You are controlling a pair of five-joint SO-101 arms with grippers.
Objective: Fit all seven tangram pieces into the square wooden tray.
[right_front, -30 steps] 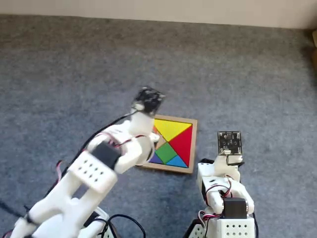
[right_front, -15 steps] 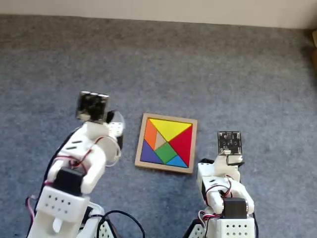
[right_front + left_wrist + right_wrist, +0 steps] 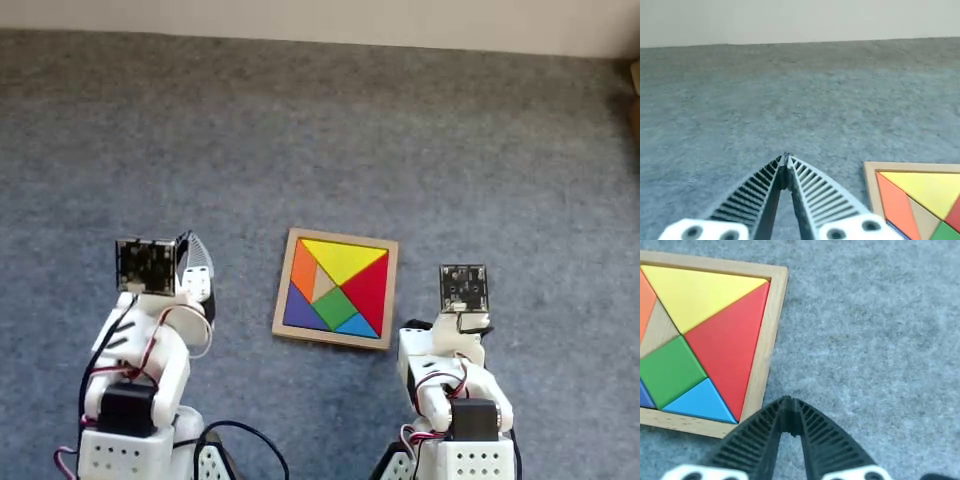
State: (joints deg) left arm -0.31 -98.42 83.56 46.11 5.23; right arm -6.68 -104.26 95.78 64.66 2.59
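7 tangram pieces fill the square wooden tray (image 3: pixel 391 295): yellow (image 3: pixel 342 258), red (image 3: pixel 368 290), orange (image 3: pixel 303 268), tan (image 3: pixel 322 287), green (image 3: pixel 334 307), blue (image 3: pixel 355 325) and purple (image 3: pixel 298 312). You see the tray near the middle of the carpet (image 3: pixel 480 150), toward the edge where both arms stand. Your left claw (image 3: pixel 786 165) is closed and empty, off the tray's orange side. Your right claw (image 3: pixel 788 407) is closed and empty too, beside the tray's blue corner.

High camera overhead, facing down; wrist cameras low, close, looking forward; all share tray (image 3: pixel 345 238).
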